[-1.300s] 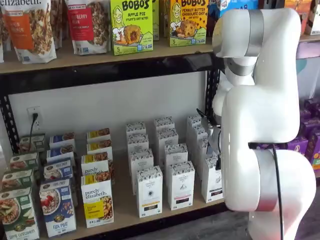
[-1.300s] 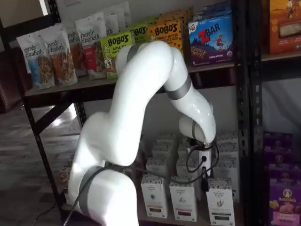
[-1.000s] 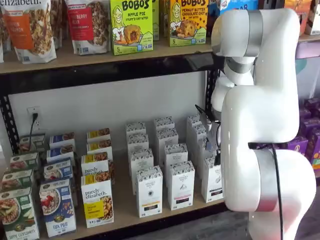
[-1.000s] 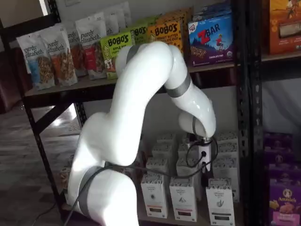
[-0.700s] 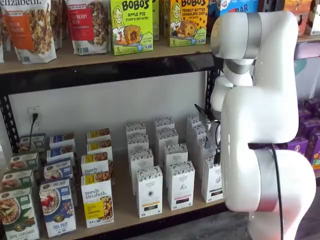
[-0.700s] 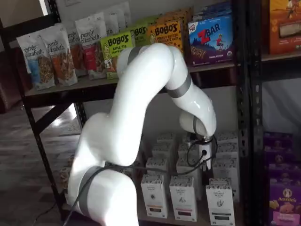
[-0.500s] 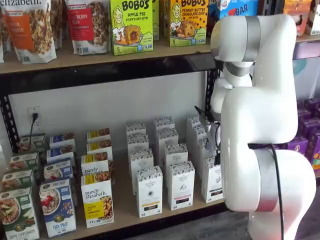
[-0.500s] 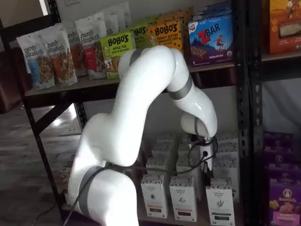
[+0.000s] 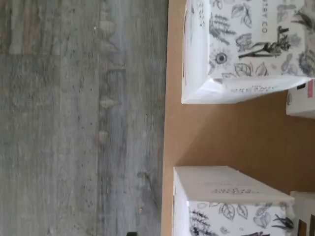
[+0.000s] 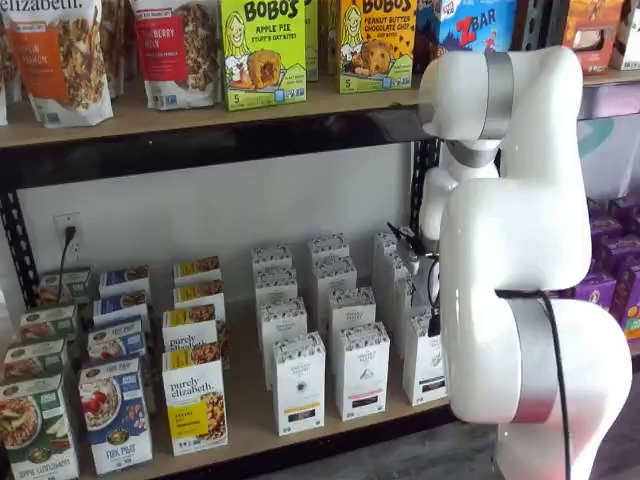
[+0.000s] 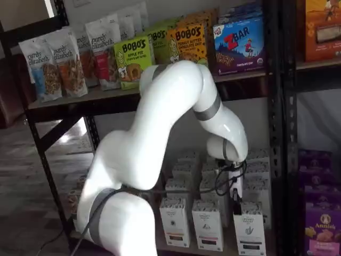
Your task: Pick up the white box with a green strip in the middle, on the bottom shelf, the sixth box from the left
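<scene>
White arm (image 11: 160, 138) now farther right over bottom shelf (image 10: 250, 410), jaws spread wide

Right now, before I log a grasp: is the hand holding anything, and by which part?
Nothing, it seems: the hand hangs open above white leaf-printed cardboard boxes standing on the pale tan wood shelf.

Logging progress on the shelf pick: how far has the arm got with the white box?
Done: the arm has reached the right end of the bottom shelf, with its gripper over the rightmost column of white boxes. In hand: nothing; every box stands on the board. Left: lowering, closing on the front box, lifting it out.
</scene>
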{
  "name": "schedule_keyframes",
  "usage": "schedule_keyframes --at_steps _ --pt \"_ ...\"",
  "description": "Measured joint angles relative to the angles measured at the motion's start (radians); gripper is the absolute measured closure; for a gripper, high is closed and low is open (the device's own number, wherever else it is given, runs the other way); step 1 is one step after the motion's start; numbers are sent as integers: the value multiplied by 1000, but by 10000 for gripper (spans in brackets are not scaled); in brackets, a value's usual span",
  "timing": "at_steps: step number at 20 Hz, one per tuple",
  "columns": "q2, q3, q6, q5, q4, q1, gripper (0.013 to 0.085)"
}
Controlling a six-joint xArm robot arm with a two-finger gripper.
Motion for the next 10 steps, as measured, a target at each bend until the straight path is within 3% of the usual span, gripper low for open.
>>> schedule_keyframes --at_steps 10 --pt "87 -84 24 -15 -35 -6 130"
